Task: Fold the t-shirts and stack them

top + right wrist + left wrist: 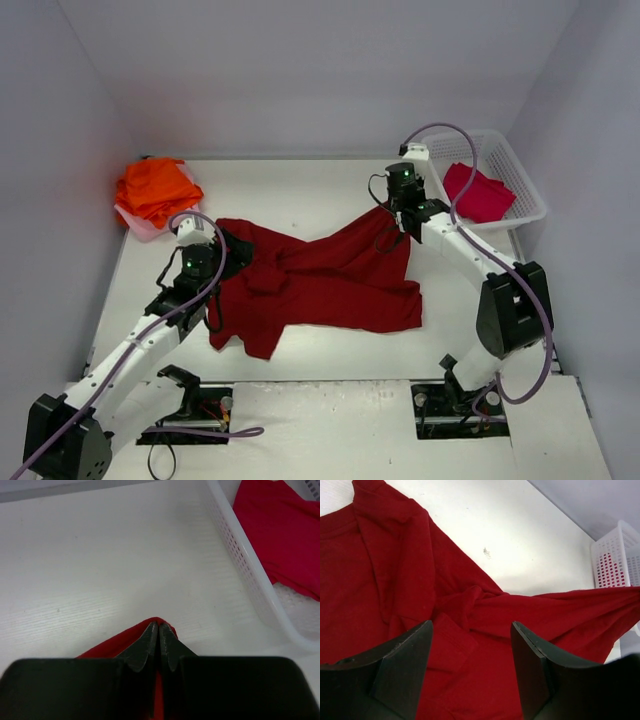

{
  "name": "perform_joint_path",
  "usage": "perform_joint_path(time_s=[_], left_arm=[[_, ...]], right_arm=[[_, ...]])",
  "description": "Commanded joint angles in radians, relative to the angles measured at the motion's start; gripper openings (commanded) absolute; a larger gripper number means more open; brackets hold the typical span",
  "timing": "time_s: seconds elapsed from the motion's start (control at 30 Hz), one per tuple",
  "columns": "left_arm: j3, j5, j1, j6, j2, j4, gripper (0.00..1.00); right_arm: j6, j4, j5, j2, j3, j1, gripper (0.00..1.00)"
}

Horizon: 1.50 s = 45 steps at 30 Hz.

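A large dark red t-shirt (320, 280) lies crumpled across the table's middle. My right gripper (388, 208) is shut on its far right corner, which shows pinched between the jaws in the right wrist view (159, 626). My left gripper (228, 256) is open and empty over the shirt's left part; red cloth (470, 650) shows between the spread jaws. Bright orange t-shirts (155, 187) lie stacked on a pale pink t-shirt (140, 222) at the far left. A crimson t-shirt (478, 192) lies in the basket; it also shows in the right wrist view (280, 535).
A white lattice basket (527, 190) stands at the far right, close to my right gripper; its wall (240, 560) shows in the right wrist view. Grey walls close the table on three sides.
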<state>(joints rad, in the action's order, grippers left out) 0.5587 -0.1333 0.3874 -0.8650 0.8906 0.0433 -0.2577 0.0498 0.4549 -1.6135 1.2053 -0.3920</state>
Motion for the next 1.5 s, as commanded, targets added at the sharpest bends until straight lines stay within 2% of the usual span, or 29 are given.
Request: perform_joint_path(time_s=[0.0, 0.4, 0.63, 0.93, 1.13, 1.47], left_arm=[[0.026, -0.022, 0.005, 0.021, 0.008, 0.064, 0.58], [0.024, -0.020, 0.005, 0.012, 0.031, 0.084, 0.58], [0.012, -0.025, 0.005, 0.012, 0.014, 0.082, 0.58], [0.012, -0.012, 0.007, 0.000, 0.008, 0.084, 0.58], [0.009, -0.015, 0.007, -0.002, -0.004, 0.079, 0.58], [0.006, -0.011, 0.007, -0.006, -0.021, 0.069, 0.58]], right_arm=[[0.066, 0.122, -0.041, 0.001, 0.082, 0.039, 0.00], [0.144, 0.163, -0.133, 0.026, 0.189, 0.090, 0.00], [0.083, 0.167, -0.170, 0.196, -0.004, 0.082, 0.00], [-0.001, 0.111, -0.144, 0.389, -0.257, 0.041, 0.00], [-0.098, 0.016, -0.095, 0.516, -0.355, -0.070, 0.00], [-0.305, -0.119, 0.017, 0.521, -0.477, -0.309, 0.00]])
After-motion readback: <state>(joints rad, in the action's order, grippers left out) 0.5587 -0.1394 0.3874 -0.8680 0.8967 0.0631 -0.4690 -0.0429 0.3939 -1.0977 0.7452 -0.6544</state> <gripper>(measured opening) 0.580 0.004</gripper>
